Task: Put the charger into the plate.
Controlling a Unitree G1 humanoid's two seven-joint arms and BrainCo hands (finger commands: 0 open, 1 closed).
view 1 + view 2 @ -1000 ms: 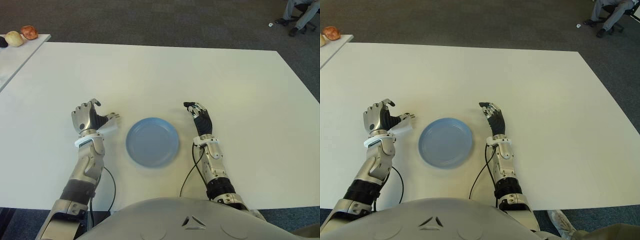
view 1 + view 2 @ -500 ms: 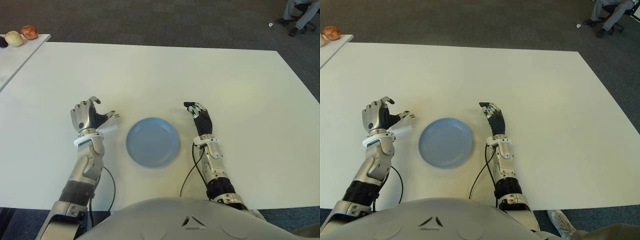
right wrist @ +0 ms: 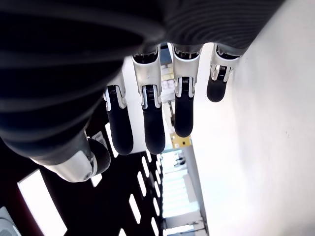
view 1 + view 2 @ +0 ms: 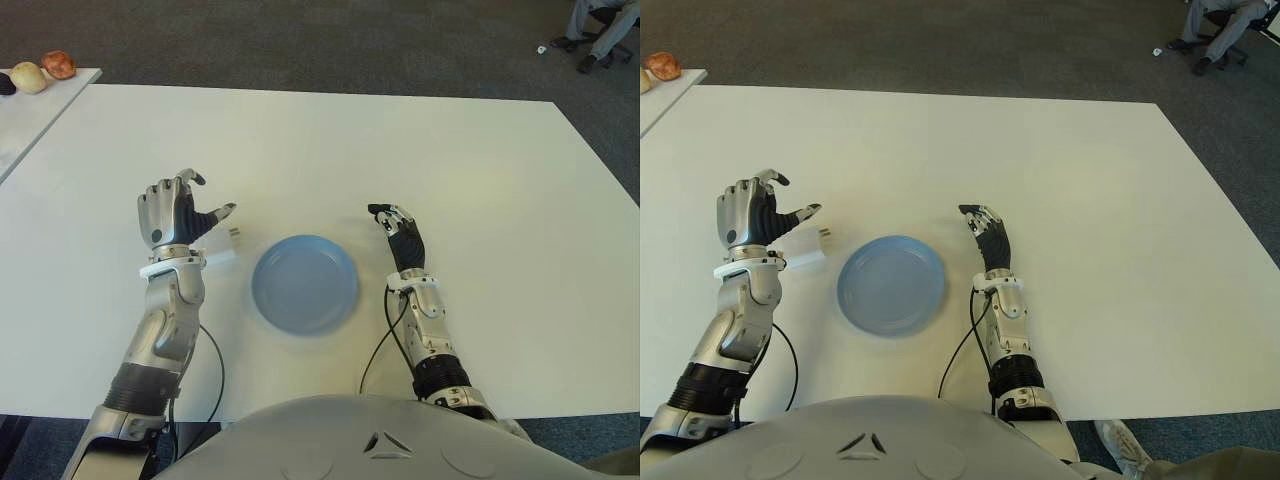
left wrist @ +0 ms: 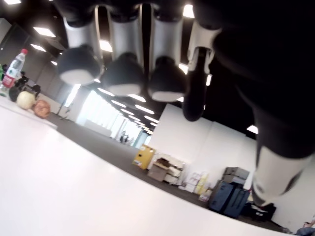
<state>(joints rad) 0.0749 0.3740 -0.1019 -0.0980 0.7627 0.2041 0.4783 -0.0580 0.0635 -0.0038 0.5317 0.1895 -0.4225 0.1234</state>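
Note:
A small white charger (image 4: 224, 248) lies flat on the white table (image 4: 400, 140), its prongs pointing to the right, just left of the empty blue plate (image 4: 305, 284). My left hand (image 4: 198, 203) hovers raised over the charger's left end, fingers loosely curled and thumb out, with nothing in it; the left wrist view shows only bare fingers (image 5: 123, 73). My right hand (image 4: 392, 216) shows beside the plate on its right, fingers extended (image 3: 147, 118) and holding nothing.
A second white table at the far left carries round fruit-like objects (image 4: 45, 70). A seated person's legs (image 4: 600, 30) show on the dark carpet at the far right. Thin black cables run along both forearms.
My left hand has lifted and drawn back to the left, uncovering the charger's prongs. The charger, the plate and the right hand have stayed put.

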